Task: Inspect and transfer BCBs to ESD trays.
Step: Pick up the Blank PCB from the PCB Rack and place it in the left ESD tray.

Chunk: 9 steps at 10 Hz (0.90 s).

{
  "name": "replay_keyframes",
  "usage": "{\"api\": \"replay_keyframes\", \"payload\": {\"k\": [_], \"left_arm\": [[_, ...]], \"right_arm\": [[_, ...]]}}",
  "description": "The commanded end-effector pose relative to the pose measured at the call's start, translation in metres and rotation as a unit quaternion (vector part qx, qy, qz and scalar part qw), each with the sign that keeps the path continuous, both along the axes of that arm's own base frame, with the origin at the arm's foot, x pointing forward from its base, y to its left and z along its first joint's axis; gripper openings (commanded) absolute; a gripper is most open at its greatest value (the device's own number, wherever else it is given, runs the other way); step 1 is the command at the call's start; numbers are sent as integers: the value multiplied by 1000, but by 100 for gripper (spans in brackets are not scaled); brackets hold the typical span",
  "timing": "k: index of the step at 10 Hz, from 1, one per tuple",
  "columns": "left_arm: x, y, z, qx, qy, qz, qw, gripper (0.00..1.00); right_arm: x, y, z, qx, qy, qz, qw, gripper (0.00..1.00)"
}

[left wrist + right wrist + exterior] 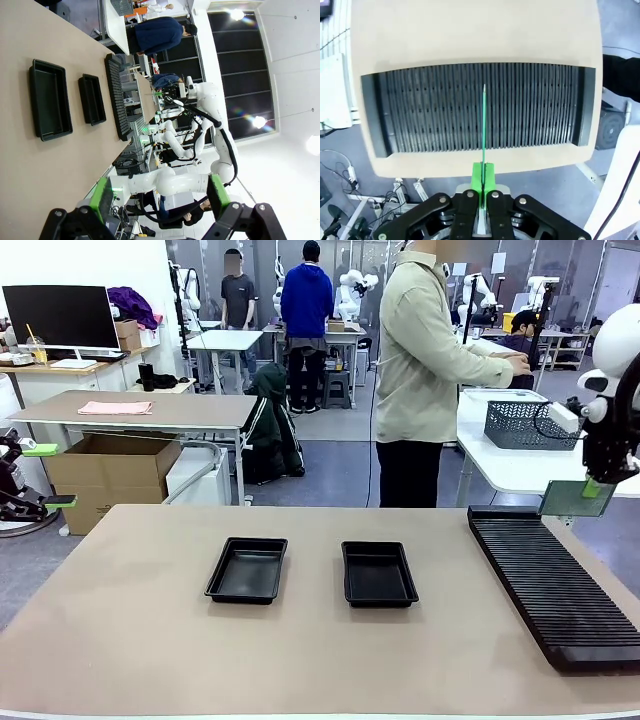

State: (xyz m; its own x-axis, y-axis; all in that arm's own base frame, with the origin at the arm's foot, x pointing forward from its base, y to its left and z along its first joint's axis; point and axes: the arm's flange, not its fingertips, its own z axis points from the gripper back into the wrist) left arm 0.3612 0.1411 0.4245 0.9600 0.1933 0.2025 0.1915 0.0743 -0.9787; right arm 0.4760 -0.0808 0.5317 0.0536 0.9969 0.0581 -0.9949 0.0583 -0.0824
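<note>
Two black ESD trays lie empty at mid-table: the left tray and the right tray; the left wrist view has them too, as the nearer tray and the farther tray. My right gripper is shut on a pale green-grey BCB, holding it upright above the outer long side of the slotted rack. In the right wrist view that BCB is edge-on between the green pads of the right gripper. My left gripper stands open, holding nothing, off the table's left end.
A long black ribbed rack runs along the table's right side, seen from above as the rack. A person stands beyond the far edge, turned to a white side table with a wire basket. The near table surface is bare.
</note>
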Motion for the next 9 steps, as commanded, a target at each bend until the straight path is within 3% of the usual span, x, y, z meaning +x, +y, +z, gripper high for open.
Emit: {"api": "replay_keyframes", "payload": {"k": [1,4,9], "left_arm": [[-1,0,0,-1,0,1,1000,100],[-1,0,0,-1,0,1,1000,100],[-1,0,0,-1,0,1,1000,100]], "right_arm": [[-6,2,26,-19,8,-19,1000,2],[-16,1,60,-18,3,-22,1000,2],[-23,-8,86,-17,-3,-29,999,2]]}}
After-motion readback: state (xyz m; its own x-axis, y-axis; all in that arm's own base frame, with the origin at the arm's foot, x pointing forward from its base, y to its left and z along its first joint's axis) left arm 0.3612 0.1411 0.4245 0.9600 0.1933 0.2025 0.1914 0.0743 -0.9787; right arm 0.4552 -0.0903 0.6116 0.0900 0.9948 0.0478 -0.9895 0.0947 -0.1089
